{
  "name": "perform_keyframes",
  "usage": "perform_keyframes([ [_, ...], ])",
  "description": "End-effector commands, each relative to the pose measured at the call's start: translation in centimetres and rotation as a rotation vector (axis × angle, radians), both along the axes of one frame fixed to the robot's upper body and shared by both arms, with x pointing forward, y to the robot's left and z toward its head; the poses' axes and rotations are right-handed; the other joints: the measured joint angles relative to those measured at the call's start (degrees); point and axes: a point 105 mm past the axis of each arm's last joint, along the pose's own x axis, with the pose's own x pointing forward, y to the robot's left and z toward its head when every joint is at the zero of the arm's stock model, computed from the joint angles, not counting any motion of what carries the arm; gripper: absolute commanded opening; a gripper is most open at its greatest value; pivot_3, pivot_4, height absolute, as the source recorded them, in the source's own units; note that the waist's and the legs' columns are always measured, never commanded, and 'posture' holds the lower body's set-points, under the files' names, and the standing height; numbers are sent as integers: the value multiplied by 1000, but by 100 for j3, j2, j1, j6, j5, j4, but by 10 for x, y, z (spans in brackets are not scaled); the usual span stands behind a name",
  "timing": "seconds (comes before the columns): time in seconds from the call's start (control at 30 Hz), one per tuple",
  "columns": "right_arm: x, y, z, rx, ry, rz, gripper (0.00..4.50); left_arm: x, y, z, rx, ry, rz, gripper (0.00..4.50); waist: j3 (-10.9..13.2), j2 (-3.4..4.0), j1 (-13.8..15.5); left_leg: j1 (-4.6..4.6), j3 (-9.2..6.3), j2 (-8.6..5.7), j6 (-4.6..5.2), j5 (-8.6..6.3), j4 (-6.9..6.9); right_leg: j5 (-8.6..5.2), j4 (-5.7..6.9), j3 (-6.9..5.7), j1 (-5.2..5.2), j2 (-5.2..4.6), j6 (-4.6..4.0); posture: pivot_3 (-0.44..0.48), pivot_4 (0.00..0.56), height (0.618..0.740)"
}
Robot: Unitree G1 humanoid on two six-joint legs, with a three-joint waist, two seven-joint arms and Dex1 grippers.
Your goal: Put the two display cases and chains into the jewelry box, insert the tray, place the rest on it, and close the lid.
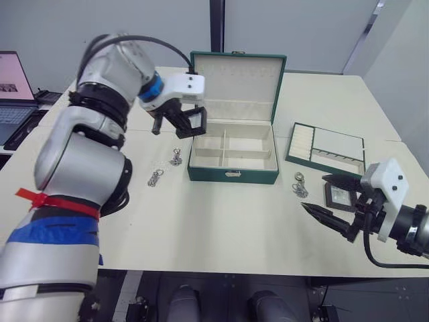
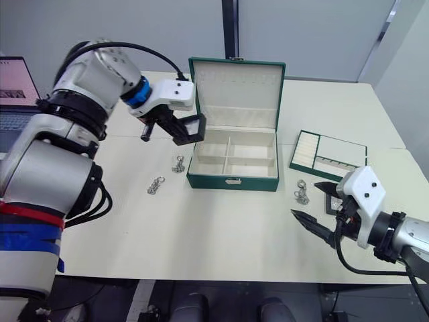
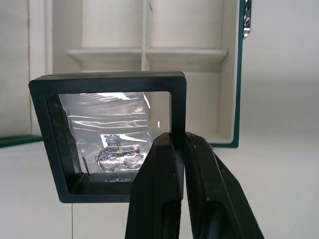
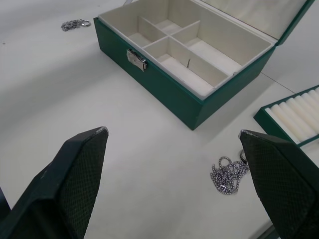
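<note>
1. Left wrist view: a black-framed display case (image 3: 107, 137) is pinched at one edge of its frame between the left gripper (image 3: 179, 149) fingers, with small silver items seen through its clear centre.
2. From the head cameras, this held case (image 1: 192, 123) is seen raised off the table at the left rear corner of the open jewelry box (image 1: 232, 155); the box compartments lie just to the robot's right of it and below.
3. The coming move is judged to turn on that offset: the case would need to be carried rightward over the box wall and lowered, and the left arm is plainly the nearer one.
4. The lid (image 1: 239, 79) is stood upright behind the compartments, so access from above is left free.
5. The right gripper (image 1: 333, 196) is held wide open and empty, low over the table at the right.
6. The second display case (image 1: 340, 196) is lying flat between its fingers in the head view; a chain cluster (image 1: 299, 186) lies just beside it, and the tray (image 1: 326, 149) farther back.
7. Two chains (image 1: 155, 178) (image 1: 176, 157) are lying left of the box.
</note>
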Motion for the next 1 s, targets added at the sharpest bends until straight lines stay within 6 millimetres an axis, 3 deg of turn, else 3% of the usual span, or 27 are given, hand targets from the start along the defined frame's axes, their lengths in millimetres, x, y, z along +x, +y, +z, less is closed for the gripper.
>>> perform_keyframes([
  [0.03,0,3,9,6,-62,3,4500,-1,-32,18,-46,-55,-67,32,0,0,16,0,-2,0,0,0,0,0,0,-1,1,0,0,0,150,740],
  [0.5,-4,11,3,9,-48,-8,4500,13,-88,-10,-179,-115,-46,32,-1,2,28,-6,-5,-7,-2,1,0,0,-1,0,1,-1,0,0,150,740],
  [1.0,-7,13,5,-4,-46,-23,4500,30,-92,-39,-185,-217,35,32,-7,12,32,-7,-6,-9,-6,4,1,0,-1,-1,1,-1,0,0,150,740],
])
